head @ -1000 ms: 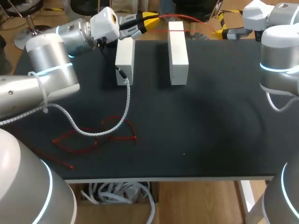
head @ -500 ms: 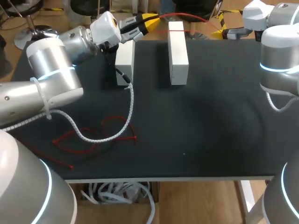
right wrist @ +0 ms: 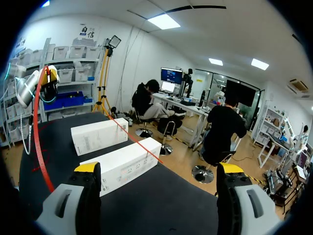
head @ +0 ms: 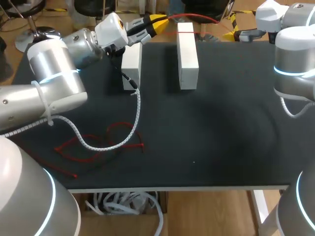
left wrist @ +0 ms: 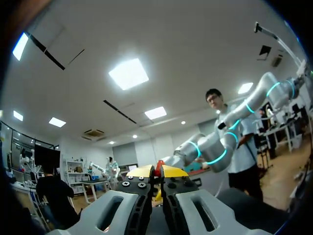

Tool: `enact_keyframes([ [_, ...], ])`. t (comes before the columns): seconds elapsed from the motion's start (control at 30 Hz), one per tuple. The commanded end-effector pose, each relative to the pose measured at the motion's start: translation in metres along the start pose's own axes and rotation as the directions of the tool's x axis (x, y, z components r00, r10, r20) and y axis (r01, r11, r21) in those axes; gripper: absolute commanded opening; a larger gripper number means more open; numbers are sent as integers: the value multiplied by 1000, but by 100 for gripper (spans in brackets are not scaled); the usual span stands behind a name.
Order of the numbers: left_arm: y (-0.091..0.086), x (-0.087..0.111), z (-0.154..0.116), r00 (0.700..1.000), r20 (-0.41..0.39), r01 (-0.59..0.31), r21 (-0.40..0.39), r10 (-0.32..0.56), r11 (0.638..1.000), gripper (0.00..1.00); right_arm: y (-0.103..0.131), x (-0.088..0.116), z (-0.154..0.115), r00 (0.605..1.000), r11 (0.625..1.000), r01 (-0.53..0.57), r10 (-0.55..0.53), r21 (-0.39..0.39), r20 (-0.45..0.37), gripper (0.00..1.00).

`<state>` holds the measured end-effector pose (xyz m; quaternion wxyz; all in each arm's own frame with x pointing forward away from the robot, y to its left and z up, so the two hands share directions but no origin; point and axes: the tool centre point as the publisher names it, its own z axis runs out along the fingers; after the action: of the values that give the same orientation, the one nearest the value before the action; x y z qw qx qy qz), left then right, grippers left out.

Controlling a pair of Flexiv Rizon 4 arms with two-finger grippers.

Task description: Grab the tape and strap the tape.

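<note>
A thin red tape (head: 194, 18) runs from my left gripper (head: 156, 20) across the far end of the right white box (head: 187, 56). That gripper is shut on the tape at the table's back edge, just beyond the left white box (head: 131, 64). In the left wrist view the red tape (left wrist: 158, 168) shows pinched between the yellow tips of the left gripper (left wrist: 157, 172). My right gripper (right wrist: 159, 169) stands open at the back right, facing both white boxes (right wrist: 124, 164), nothing between its fingers. From there the tape (right wrist: 38, 142) hangs in a curve from the left gripper (right wrist: 49, 76).
More red tape (head: 96, 146) lies in loose loops on the black table (head: 221, 128) at the front left. My left arm's white spiral cable (head: 134, 120) droops over those loops. The right gripper (head: 232, 35) sits past the back right edge.
My left arm's wrist shifted slightly and its spiral cable swung with it. The tape stays pinched. The right arm has not moved.
</note>
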<state>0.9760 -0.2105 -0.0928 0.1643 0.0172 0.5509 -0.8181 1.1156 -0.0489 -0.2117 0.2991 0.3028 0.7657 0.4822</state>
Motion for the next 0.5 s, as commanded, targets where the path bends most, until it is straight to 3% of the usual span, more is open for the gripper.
enact_keyframes([
  [0.03,0,0,0,1000,3,-1,-1,1,1000,0,15,-4,8,997,997,-76,75,-24,-15,100],
  [0.23,0,0,0,1000,3,-1,-1,1,1000,0,19,-7,-4,979,979,-201,201,-21,42,100],
  [0.5,0,0,0,1000,3,-1,-1,1,1000,0,11,4,-41,952,970,-229,241,-87,190,100],
])
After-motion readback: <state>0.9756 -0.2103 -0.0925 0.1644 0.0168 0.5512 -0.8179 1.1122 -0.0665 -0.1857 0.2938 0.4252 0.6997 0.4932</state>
